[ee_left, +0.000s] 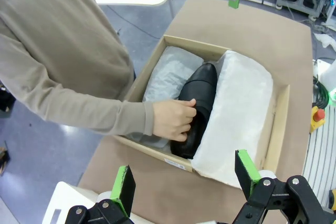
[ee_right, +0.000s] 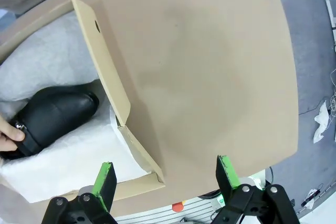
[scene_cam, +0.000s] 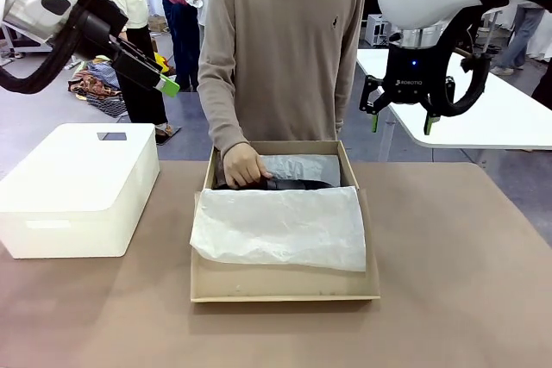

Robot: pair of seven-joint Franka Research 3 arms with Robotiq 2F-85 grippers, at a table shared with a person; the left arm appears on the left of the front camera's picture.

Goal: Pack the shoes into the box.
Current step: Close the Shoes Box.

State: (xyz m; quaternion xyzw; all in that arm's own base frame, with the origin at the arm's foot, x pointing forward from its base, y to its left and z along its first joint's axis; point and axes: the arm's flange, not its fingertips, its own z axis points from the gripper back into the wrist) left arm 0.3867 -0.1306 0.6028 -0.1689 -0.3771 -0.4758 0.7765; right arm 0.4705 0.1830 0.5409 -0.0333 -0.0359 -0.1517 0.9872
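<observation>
The brown cardboard box lies open in the middle of the table, lined with white tissue paper. A glossy black shoe lies in its far half, partly under the tissue, with the person's hand on it. That shoe has a small metal buckle beside the person's fingers. My left gripper hangs open, high above the table's left side. My right gripper hangs open, high to the right of the box. Both are empty and well apart from the box.
A white plastic bin with a lid stands on the table's left. The person stands at the far edge, leaning over the box. The brown tabletop right of the box is bare. A white table stands behind at right.
</observation>
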